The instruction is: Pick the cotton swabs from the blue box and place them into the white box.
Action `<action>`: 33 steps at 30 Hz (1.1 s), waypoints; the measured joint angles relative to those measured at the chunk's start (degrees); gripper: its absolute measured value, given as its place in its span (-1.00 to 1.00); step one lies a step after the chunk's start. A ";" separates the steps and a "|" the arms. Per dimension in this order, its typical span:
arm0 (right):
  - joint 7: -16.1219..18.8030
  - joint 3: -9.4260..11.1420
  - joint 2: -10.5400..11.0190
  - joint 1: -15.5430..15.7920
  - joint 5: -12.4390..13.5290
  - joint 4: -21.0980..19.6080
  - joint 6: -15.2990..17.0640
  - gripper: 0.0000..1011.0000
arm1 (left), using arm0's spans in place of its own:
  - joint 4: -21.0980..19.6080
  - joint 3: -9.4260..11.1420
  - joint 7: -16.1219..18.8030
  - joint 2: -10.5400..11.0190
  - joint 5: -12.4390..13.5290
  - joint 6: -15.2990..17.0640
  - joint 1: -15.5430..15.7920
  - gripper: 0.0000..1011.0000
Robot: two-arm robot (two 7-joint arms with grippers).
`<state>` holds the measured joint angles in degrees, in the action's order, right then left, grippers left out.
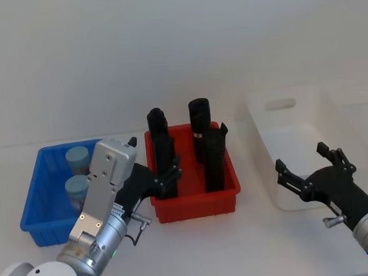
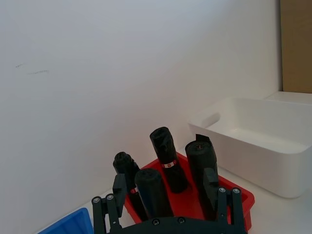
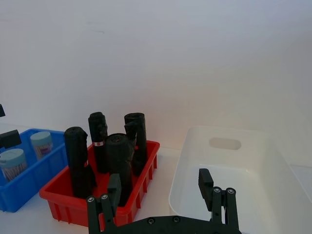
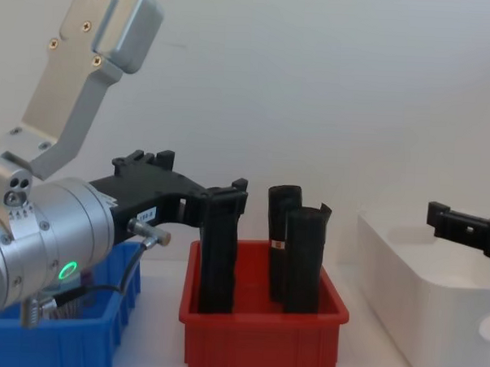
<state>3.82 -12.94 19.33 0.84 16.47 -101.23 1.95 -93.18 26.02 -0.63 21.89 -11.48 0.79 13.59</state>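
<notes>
Two cotton swabs point(image 1: 78, 172) jars stand upright, lids up, in the blue box point(image 1: 33, 206), to the L of & below the left claw point(image 1: 172, 175). It hovers wide open, empty, by the red bin's point(image 1: 194, 207) L edge. L arm is nearer. The right claw point(image 1: 303, 161), open & empty, hangs by the white box point(image 1: 282, 197).

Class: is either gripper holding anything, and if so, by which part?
Nothing is held. The left gripper, by the red bin, and the right gripper, at the white box, are open and empty; the cotton swabs sit in the blue box.
</notes>
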 joint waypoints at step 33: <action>0.00 0.00 0.00 0.00 0.00 0.00 0.00 0.98 | 0.00 0.00 0.00 0.00 0.00 0.00 0.00 0.99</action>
<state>3.82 -12.94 19.33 0.84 16.47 -101.23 1.95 -93.17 26.02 -0.63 21.89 -11.48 0.79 13.59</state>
